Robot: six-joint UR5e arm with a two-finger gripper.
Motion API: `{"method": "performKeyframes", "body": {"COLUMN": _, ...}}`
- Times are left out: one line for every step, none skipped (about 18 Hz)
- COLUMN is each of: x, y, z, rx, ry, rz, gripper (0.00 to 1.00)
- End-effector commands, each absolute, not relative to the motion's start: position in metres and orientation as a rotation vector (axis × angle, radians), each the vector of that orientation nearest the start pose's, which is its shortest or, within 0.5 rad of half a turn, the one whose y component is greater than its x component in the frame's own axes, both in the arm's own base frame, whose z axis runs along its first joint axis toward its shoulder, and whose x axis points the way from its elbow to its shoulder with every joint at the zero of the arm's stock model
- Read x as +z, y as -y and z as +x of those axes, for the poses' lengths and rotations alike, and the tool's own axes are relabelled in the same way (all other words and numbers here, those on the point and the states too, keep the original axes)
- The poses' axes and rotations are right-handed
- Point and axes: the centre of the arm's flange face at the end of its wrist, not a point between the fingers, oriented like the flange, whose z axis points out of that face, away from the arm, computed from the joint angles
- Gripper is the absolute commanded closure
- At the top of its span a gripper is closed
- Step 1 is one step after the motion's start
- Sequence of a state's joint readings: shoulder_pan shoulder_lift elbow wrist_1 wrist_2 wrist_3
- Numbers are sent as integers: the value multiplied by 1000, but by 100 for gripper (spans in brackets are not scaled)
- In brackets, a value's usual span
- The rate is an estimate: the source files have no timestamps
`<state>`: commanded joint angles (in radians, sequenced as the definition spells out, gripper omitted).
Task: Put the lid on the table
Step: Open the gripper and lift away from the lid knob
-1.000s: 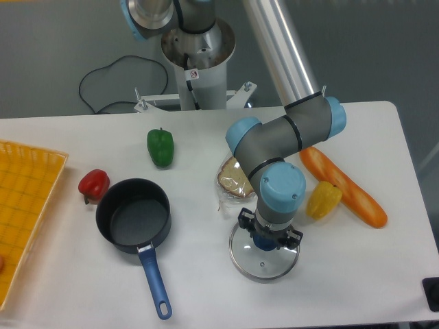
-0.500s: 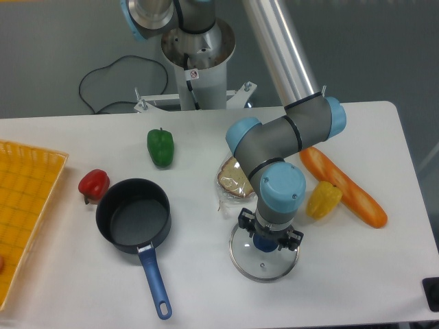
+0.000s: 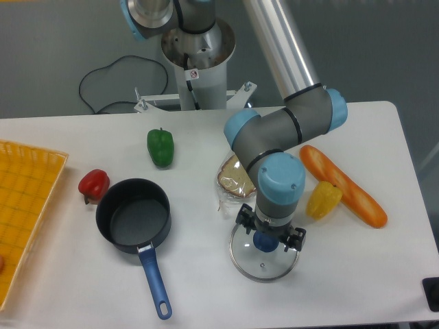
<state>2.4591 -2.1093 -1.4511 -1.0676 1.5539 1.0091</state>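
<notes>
Lid [image 3: 264,257]: round clear glass with a metal rim, lying flat on the table [image 3: 206,295], well to the right of the pan and a little nearer the front edge. Its blue knob sits directly under the arm's wrist.
Gripper [image 3: 266,241]: pointing straight down over the lid's centre, at the blue knob — the jaws are open, not closed on the knob.
Arm [image 3: 278,133]: grey with light blue joint caps, reaching from its base at the back of the table down over the lid, far to the right of the pan.
Pan [image 3: 133,216]: dark and round, uncovered, with a blue handle running toward the front edge of the table.
Red pepper [image 3: 94,184]: just beside the pan, at its upper left.
Green pepper [image 3: 160,147]: behind the pan, toward the arm's base.
Bread in a clear wrapper [image 3: 234,181]: to the right of the pan, between it and the arm's wrist — partly covered by the arm.
Yellow pepper [image 3: 324,199]: far right of the pan, beyond the wrist.
Baguette [image 3: 343,185]: long and orange, lying at a slant, touching the yellow pepper's far side.
Tray [image 3: 24,205]: yellow-orange and gridded, left of the pan at the table's left edge.
</notes>
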Motion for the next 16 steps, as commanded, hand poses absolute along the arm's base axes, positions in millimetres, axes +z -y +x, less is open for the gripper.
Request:
{"method": "performKeyframes", "body": {"x": 286, "y": -540, "z": -437, "rx": 104, "ry": -236, "rz": -3062, "gripper": 0}}
{"method": "performKeyframes", "body": {"x": 294, "y": -545, "z": -428, "rx": 110, "ry": -273, "rz": -3052, "gripper": 0}}
{"method": "performKeyframes", "body": {"x": 302, "y": -549, "z": -418, "rx": 121, "ry": -299, "rz": -3043, "gripper": 0}}
{"method": "performKeyframes", "body": {"x": 310, "y": -553, "z": -408, "rx": 136, "ry": -319, "rz": -3036, "gripper": 0}}
{"method": "performKeyframes", "body": {"x": 318, "y": -560, "z": -396, "rx": 151, "ry": -349, "rz": -3030, "gripper": 0}}
{"method": "performKeyframes", "body": {"x": 325, "y": -563, "z": -385, "rx": 150, "ry": -372, "rz": -3029, "gripper": 0}}
{"method": "performKeyframes", "body": {"x": 332, "y": -564, "z": -377, "rx": 139, "ry": -387, "rz": -3033, "gripper": 0}}
{"method": "performKeyframes", "body": {"x": 336, "y": -564, "z": -370, "rx": 126, "ry": -404, "rz": -3037, "gripper": 0}}
{"method": "performKeyframes", "body": {"x": 342, "y": -565, "z": -361, "rx": 112, "ry": -421, "rz": -3040, "gripper": 0}}
{"method": "performKeyframes", "body": {"x": 347, "y": -566, "z": -352, "rx": 96, "ry": -438, "rz": -3046, "gripper": 0}}
{"method": "performKeyframes", "body": {"x": 349, "y": -567, "z": -344, "rx": 77, "ry": -453, "rz": -3054, "gripper": 0}}
{"method": "performKeyframes", "body": {"x": 353, "y": -568, "z": -335, "rx": 62, "ry": -485, "rz": -3057, "gripper": 0}}
{"method": "performKeyframes", "body": {"x": 356, "y": -571, "z": -323, "rx": 47, "ry": -526, "rz": -3058, "gripper": 0}}
{"method": "performKeyframes", "body": {"x": 360, "y": -572, "z": -310, "rx": 37, "ry": -562, "rz": -3059, "gripper": 0}}
{"method": "performKeyframes", "body": {"x": 364, "y": -574, "z": -297, "rx": 24, "ry": -601, "rz": -3058, "gripper": 0}}
{"method": "performKeyframes", "body": {"x": 372, "y": -577, "z": -283, "rx": 24, "ry": -650, "rz": -3048, "gripper": 0}}
